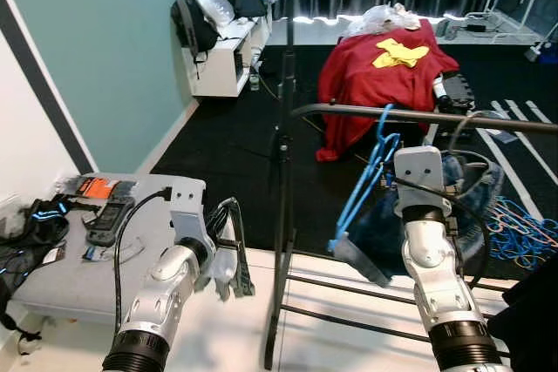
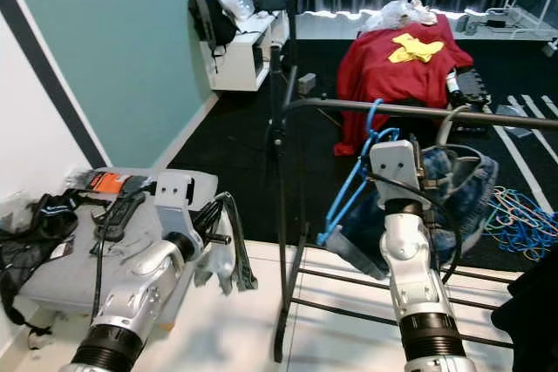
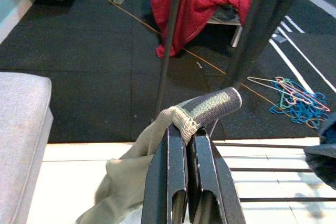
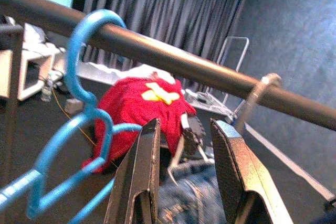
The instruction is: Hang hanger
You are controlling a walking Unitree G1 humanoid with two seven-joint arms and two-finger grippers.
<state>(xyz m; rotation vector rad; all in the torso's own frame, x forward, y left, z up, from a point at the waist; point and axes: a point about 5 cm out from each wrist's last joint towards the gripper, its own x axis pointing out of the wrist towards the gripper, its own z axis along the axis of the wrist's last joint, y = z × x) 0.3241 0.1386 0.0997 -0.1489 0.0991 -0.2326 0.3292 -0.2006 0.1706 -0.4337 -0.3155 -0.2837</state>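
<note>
The blue hanger (image 4: 79, 124) is hanging by its hook over the dark rail (image 1: 453, 117) of the clothes rack (image 1: 283, 241), with its body sloping down toward seven o'clock. The right gripper (image 4: 184, 177) is sitting just beside the hanger, at about four o'clock from the hook, and its fingers are standing spread apart with nothing between them; the right wrist view is showing the gap clearly, with the rail crossing above. A second, pale hook (image 4: 258, 90) is also resting over the rail farther along. The left gripper (image 3: 187, 182) is reaching forward at about eight o'clock in the head views, its fingers pressed together and pinching a beige garment (image 3: 157, 150) with a striped band, which is dangling below. A grey cushion (image 1: 78, 267) is lying at nine o'clock with an orange item (image 1: 94, 186) and a black device (image 1: 106, 219) on it. A red cloth (image 1: 375, 84) with a yellow piece (image 1: 399, 52) is covering something at one o'clock, well apart from the rack. Blue denim (image 1: 471, 189) is lying behind the right arm, and a heap of coloured hangers (image 1: 523, 233) is lying on the dark floor at three o'clock.
</note>
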